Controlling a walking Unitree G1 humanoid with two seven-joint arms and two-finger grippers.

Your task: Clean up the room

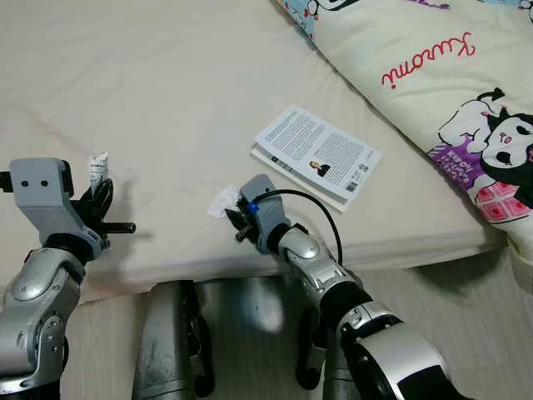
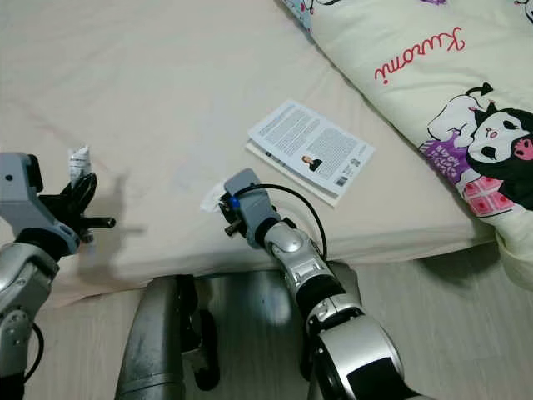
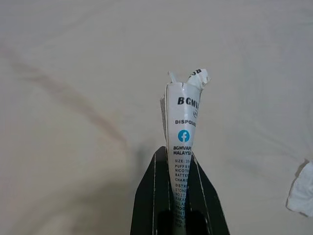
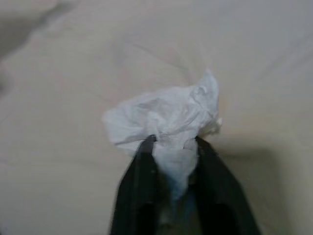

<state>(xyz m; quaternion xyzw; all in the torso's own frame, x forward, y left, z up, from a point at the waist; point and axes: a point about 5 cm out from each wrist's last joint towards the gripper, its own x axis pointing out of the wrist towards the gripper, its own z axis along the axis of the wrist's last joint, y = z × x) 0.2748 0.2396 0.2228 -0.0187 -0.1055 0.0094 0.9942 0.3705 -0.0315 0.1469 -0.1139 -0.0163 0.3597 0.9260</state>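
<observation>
My left gripper (image 1: 98, 200) is shut on a white printed wrapper (image 3: 185, 132), held upright just above the cream bed sheet near its front edge; the wrapper (image 1: 98, 167) sticks up past the black fingers (image 3: 146, 196). My right gripper (image 1: 236, 218) is shut on a crumpled white tissue (image 4: 164, 117), which rests on the sheet near the mattress's front edge; the tissue (image 1: 223, 202) shows left of the wrist. The fingers (image 4: 142, 181) press into its near side.
A booklet (image 1: 318, 155) with printed text lies flat on the mattress beyond my right arm. A cartoon-printed quilt (image 1: 450, 75) covers the bed's right side. The mattress edge (image 1: 400, 250) drops to a wooden floor (image 1: 466, 300). My own legs (image 1: 166, 342) stand below.
</observation>
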